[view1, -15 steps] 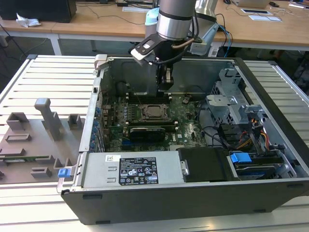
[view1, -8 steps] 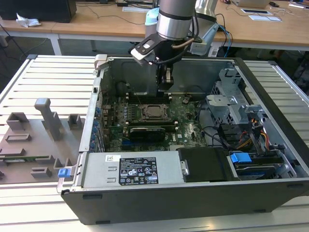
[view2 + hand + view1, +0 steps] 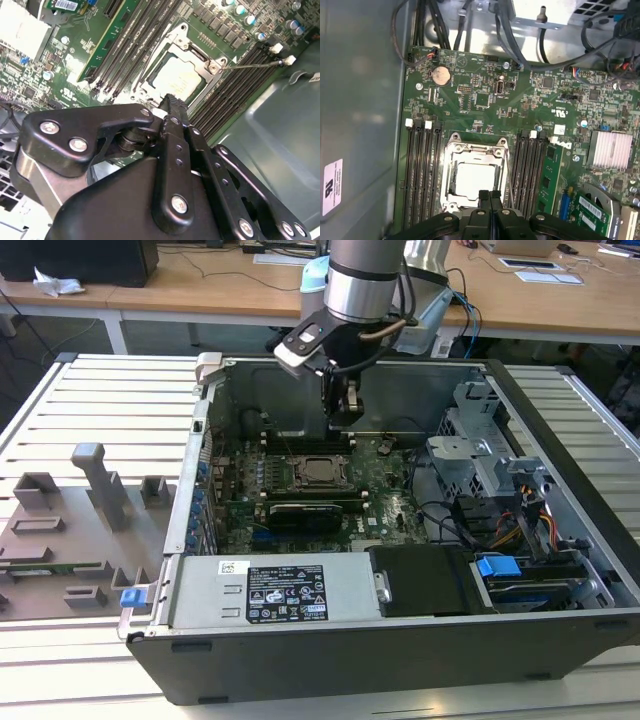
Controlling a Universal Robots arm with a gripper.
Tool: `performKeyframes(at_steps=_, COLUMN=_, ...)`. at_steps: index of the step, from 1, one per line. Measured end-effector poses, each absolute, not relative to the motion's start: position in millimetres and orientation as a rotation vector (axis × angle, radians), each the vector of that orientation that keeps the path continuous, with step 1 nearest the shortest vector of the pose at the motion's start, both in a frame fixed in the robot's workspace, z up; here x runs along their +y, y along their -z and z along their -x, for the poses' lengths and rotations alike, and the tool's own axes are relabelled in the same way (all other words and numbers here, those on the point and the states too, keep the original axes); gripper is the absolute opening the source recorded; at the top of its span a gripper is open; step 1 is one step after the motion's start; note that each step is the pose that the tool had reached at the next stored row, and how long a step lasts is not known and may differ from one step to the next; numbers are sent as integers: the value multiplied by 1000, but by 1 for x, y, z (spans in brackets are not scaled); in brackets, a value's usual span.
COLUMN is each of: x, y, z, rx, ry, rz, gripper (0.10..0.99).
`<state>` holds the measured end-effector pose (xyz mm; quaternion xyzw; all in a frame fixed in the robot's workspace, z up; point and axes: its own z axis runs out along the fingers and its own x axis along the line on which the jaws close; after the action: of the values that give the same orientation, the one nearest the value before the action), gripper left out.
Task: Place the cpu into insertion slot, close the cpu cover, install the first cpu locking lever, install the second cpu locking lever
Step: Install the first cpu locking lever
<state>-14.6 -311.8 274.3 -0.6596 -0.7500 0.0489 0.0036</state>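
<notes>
Near the gripper (image 3: pixel 490 195) lies the cpu (image 3: pixel 472 180); socketed.

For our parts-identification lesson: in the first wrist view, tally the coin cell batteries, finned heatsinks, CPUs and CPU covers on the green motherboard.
coin cell battery: 1
finned silver heatsink: 1
cpu: 1
cpu cover: 1
Total: 4
</notes>
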Motion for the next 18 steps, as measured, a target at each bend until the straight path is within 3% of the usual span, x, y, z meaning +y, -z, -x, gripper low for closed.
performKeyframes(at_steps=18, x=-312, y=-274, z=15, rx=-2551, ry=-154, rz=1832, gripper=106)
